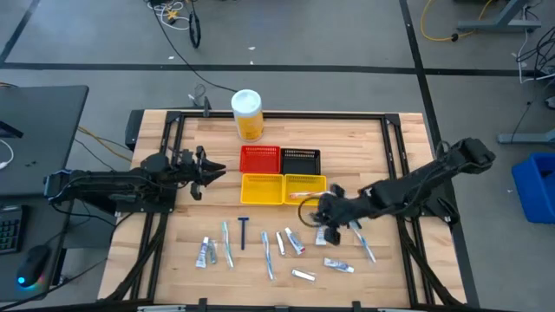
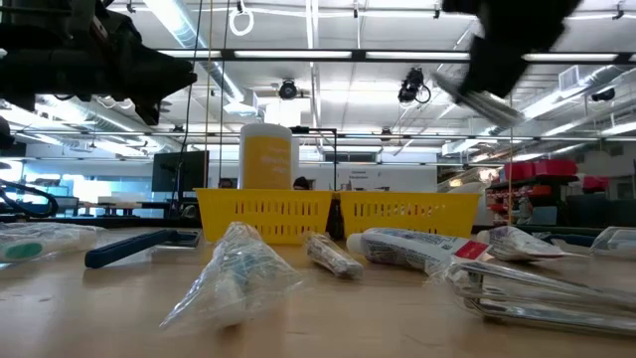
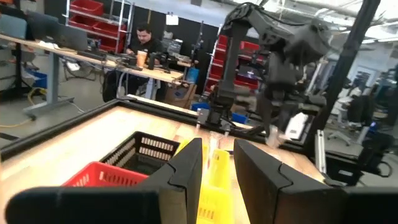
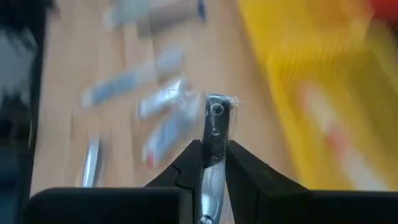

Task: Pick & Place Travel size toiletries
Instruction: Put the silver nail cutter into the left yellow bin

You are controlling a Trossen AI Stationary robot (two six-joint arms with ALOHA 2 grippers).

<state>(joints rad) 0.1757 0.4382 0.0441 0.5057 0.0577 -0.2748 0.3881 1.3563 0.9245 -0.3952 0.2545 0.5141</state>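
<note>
Seemingly a toothbrush (image 4: 323, 124) in yellow basket (image 1: 305, 186)

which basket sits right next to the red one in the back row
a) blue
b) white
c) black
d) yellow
c: in the high view the black basket sits directly beside the red basket in the row nearer the yellow canister, while the two yellow baskets form the row in front.

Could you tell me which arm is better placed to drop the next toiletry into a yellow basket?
Right. Its gripper is already shut on a wrapped item beside the yellow baskets; the left gripper holds nothing.
</note>
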